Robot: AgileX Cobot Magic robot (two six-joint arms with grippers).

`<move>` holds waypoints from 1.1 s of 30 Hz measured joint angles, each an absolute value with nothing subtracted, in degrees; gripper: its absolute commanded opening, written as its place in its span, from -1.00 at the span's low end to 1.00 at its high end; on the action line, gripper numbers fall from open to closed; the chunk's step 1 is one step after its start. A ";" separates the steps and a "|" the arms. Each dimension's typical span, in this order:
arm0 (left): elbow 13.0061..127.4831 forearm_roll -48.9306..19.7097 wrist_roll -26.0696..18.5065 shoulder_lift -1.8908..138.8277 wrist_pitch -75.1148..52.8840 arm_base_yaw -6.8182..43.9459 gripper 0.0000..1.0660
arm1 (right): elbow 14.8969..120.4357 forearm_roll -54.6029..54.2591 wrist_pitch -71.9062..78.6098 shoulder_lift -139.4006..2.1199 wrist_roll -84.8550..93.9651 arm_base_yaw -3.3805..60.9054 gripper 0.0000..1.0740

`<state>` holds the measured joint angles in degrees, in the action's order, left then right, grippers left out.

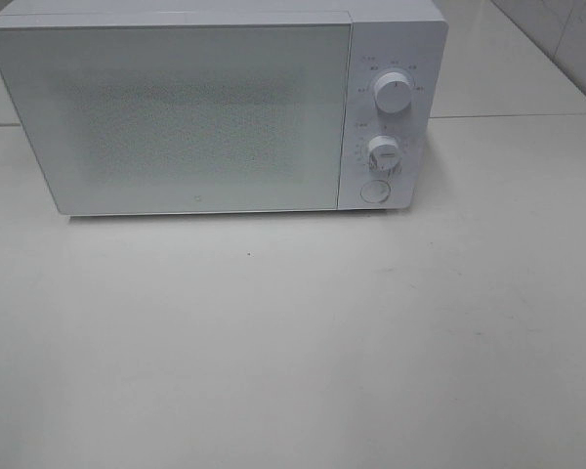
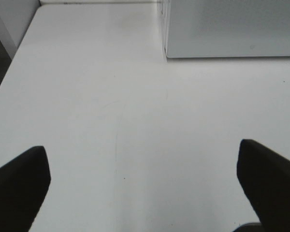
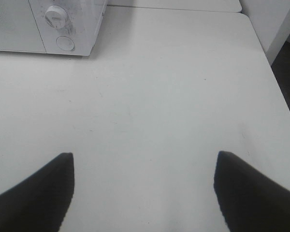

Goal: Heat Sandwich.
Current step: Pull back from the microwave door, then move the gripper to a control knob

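Note:
The sandwich is out of view in every frame. A white microwave (image 1: 215, 107) stands at the back of the table with its door shut; its two dials (image 1: 395, 93) and a round button (image 1: 374, 191) sit on the right side. Its lower corner shows in the left wrist view (image 2: 232, 29), and its control panel in the right wrist view (image 3: 63, 24). My left gripper (image 2: 145, 186) is open over bare table, nothing between its fingers. The right gripper (image 3: 144, 188) is open too, empty, above the table in front of and to the right of the microwave. Neither arm shows in the exterior high view.
The white table (image 1: 293, 342) stretches in front of the microwave. Its left edge (image 2: 9, 67) appears in the left wrist view, and its right edge (image 3: 275, 82) in the right wrist view. A second table (image 1: 508, 68) stands behind.

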<state>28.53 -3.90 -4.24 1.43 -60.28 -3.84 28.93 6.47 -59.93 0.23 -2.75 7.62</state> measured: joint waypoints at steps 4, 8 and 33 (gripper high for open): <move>28.53 -4.07 -4.24 -0.17 -60.28 -3.84 0.91 | 28.93 6.47 -59.93 0.23 -2.75 7.62 0.42; 28.53 -4.18 -4.30 -0.17 -60.28 -3.84 0.90 | 28.93 6.47 -59.93 0.23 -2.75 7.62 0.42; 28.53 -4.18 -4.30 -0.23 -60.28 -3.84 0.90 | 28.93 6.47 -59.93 0.23 -2.75 7.62 0.42</move>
